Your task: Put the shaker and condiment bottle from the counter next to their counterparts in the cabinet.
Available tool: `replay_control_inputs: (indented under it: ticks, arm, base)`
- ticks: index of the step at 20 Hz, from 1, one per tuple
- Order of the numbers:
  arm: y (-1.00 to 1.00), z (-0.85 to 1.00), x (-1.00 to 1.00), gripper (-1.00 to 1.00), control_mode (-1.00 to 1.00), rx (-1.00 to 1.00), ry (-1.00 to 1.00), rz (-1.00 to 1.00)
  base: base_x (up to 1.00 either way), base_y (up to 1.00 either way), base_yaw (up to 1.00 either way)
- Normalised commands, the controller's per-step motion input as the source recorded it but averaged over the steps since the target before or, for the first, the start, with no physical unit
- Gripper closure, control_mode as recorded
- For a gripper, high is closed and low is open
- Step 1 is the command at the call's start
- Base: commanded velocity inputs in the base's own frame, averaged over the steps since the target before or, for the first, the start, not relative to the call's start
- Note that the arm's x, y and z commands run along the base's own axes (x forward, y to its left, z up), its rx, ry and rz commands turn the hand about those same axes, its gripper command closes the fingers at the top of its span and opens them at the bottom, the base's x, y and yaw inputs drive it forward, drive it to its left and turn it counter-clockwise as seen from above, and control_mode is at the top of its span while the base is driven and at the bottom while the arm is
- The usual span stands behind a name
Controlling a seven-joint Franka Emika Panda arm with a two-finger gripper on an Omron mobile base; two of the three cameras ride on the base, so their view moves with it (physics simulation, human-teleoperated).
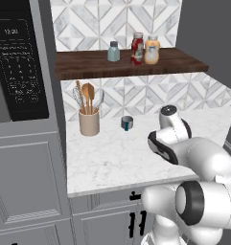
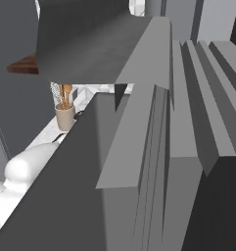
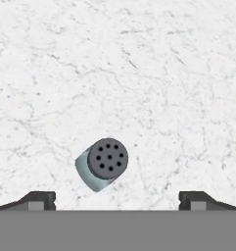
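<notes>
In the hand view I look straight down at the shaker (image 3: 102,165), pale teal glass with a grey perforated cap, standing on the white marble counter (image 3: 139,73). My gripper (image 3: 117,201) hangs open above it, its two dark fingertips (image 3: 38,200) wide apart on either side and touching nothing. On the dark wooden cabinet shelf (image 1: 88,64) stand a second teal shaker (image 1: 113,51), the red condiment bottle (image 1: 137,48) and, right beside it, the orange bottle (image 1: 152,50). My own arm hides the counter shaker in the left base view.
A beige utensil holder (image 1: 89,119) with wooden spoons and a small dark mug (image 1: 127,123) stand at the back of the counter (image 1: 107,158). A black microwave (image 1: 18,67) is on the left. A grey structure (image 2: 139,147) blocks most of the right base view.
</notes>
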Motion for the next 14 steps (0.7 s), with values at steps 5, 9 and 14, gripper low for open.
replay_control_inputs:
  ticks: [5, 9, 14]
  arm:
    - [-0.05, -0.23, 0.04, -1.00, -1.00, 0.00, 0.00, 0.04]
    - [-0.02, -0.23, 0.03, -1.00, -1.00, 0.00, -0.01, 0.05]
    - [-0.01, -0.20, 0.02, -1.00, -1.00, 0.00, 0.00, 0.04]
  base:
    - [0.00, 0.00, 0.00]
    - [0.00, 0.00, 0.00]
    - [0.00, 0.00, 0.00]
